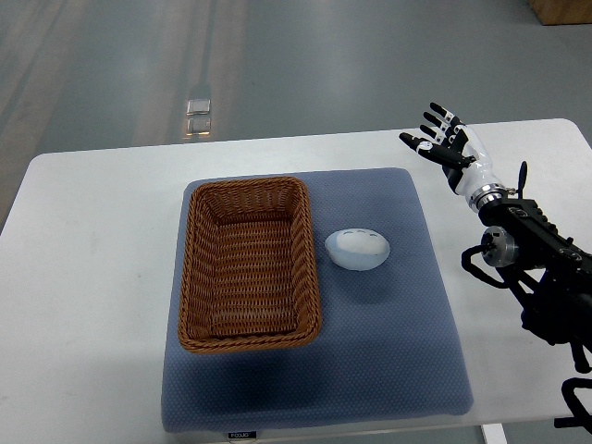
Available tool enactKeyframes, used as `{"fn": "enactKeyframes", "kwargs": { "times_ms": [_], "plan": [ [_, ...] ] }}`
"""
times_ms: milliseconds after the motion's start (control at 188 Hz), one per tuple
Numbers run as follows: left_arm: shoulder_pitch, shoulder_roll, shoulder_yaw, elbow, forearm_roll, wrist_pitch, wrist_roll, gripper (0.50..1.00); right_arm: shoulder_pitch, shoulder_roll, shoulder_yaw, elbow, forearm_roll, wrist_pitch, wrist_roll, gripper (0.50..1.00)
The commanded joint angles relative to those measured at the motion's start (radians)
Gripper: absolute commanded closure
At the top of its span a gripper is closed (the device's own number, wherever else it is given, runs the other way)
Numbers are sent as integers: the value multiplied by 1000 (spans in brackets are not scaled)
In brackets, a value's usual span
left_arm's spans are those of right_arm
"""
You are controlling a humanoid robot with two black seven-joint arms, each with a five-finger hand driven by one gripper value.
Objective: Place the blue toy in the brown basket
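Observation:
A pale blue, rounded toy lies on the blue-grey mat, just right of the brown wicker basket. The basket is rectangular and holds nothing. My right hand hovers over the white table at the mat's far right corner, well apart from the toy, its fingers spread and holding nothing. Its black forearm runs down along the right edge. The left arm does not show.
The white table carries the mat and extends past it on both sides. Beyond the far edge lies grey floor with a small shiny floor fitting. A wooden corner shows at the top right.

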Motion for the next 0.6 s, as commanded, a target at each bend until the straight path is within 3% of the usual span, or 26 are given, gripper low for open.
{"fn": "enactKeyframes", "kwargs": {
  "times_ms": [0, 592],
  "plan": [
    [0, 0, 0, 0, 0, 0, 0, 500, 3, -2, 0, 0, 1, 0, 0, 587],
    [0, 0, 3, 0, 0, 0, 0, 500, 3, -2, 0, 2, 1, 5, 0, 587]
  ]
}}
